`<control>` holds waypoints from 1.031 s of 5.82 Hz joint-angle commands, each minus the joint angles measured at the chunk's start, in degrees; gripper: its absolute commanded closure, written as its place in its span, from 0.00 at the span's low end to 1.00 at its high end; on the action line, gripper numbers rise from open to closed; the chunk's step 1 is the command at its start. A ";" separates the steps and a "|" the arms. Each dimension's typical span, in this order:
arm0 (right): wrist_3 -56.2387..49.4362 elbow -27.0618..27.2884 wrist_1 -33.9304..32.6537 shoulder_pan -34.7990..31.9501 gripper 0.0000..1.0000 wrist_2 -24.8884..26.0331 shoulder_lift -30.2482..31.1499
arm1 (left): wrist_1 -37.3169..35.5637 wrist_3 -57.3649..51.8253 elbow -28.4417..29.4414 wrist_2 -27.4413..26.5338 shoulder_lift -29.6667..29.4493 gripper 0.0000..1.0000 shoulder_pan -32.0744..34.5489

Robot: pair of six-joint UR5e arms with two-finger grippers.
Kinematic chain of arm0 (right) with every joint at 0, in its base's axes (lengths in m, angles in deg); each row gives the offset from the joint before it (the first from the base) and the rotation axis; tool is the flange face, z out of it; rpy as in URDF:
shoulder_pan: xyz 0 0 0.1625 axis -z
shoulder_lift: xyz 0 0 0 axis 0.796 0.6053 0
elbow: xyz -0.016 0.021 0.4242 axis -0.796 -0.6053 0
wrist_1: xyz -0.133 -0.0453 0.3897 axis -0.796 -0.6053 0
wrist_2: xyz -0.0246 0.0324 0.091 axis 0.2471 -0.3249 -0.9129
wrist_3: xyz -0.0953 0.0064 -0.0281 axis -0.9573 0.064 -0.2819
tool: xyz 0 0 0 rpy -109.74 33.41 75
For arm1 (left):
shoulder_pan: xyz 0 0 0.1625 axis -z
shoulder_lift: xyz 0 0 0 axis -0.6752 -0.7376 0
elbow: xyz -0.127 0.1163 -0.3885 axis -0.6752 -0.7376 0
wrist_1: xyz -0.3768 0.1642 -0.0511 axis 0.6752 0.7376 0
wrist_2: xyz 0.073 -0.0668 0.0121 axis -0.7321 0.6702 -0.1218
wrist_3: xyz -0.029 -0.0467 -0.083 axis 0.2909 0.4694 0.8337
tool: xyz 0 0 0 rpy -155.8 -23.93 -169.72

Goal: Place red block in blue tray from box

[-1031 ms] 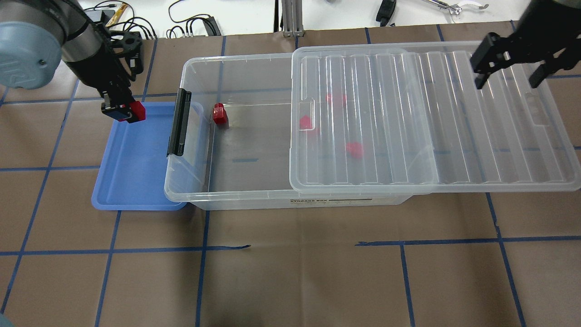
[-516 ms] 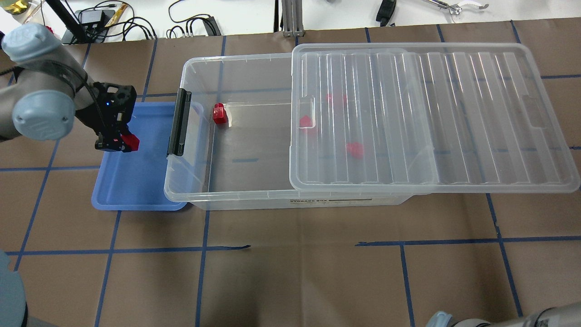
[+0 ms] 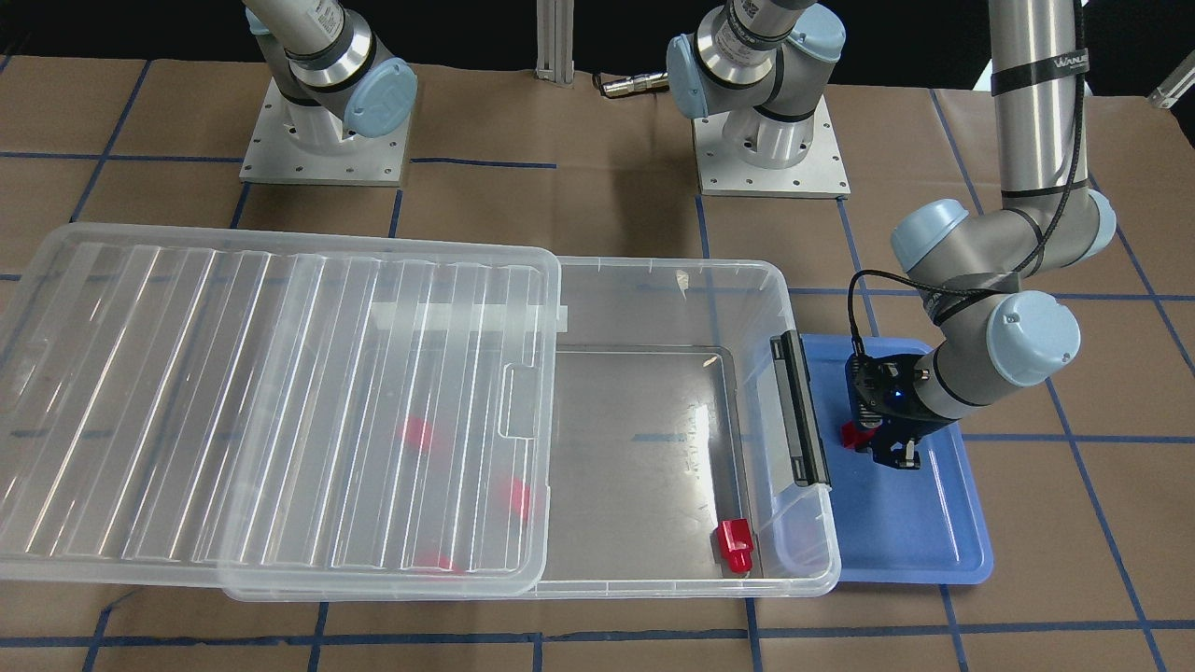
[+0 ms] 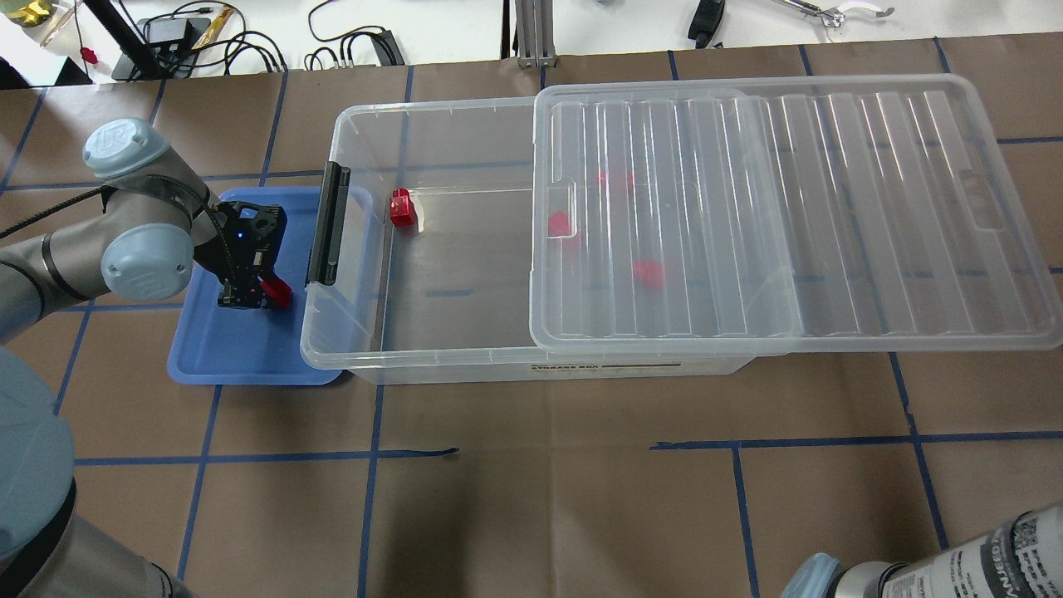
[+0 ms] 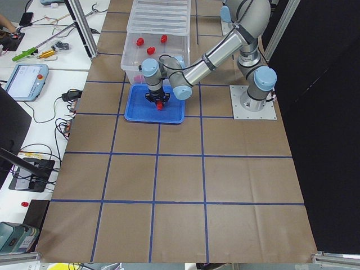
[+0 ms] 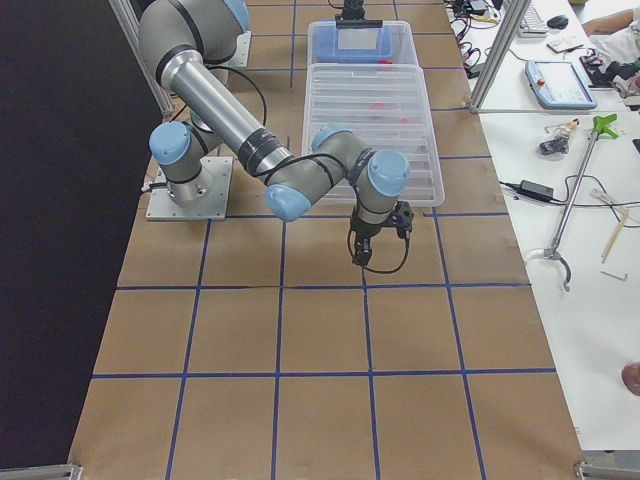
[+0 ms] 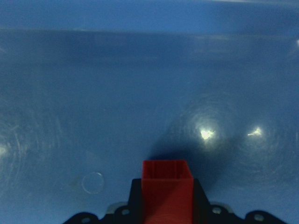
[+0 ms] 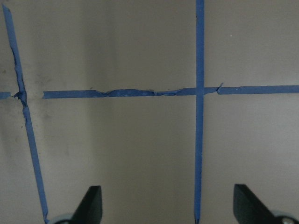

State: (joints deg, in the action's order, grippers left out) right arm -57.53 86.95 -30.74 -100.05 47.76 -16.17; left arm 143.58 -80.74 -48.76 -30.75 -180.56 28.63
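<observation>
The left hand (image 4: 257, 297) is gripping the red block (image 4: 280, 293) low over the blue tray (image 4: 232, 349), its long axis pointing down, square end facing the tray floor. The right hand (image 8: 168, 207) is hanging open above the worktop (image 8: 117, 149).

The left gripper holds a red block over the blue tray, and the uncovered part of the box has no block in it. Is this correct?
Not fully. The uncovered part of the box has one loose red block in it, near the latch end, as the overhead view shows. The left gripper does hold a second red block over the blue tray.
</observation>
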 commanded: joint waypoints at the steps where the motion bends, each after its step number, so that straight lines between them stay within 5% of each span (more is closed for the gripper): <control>1: 6.11 2.73 -0.99 -0.60 0.00 -3.79 1.09 | 1.72 0.50 0.93 0.08 1.59 0.02 0.70; 3: 7.02 5.80 -1.17 -3.31 0.00 -6.27 2.14 | 18.77 5.15 8.62 0.26 8.16 0.02 1.32; 6: 11.16 7.81 -1.08 -7.26 0.00 -7.49 4.96 | 47.53 24.08 27.76 0.17 13.47 0.02 8.33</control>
State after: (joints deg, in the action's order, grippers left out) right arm -46.76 93.64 -31.72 -105.58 40.78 -11.66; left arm 182.56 -63.07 -27.42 -30.63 -168.23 34.72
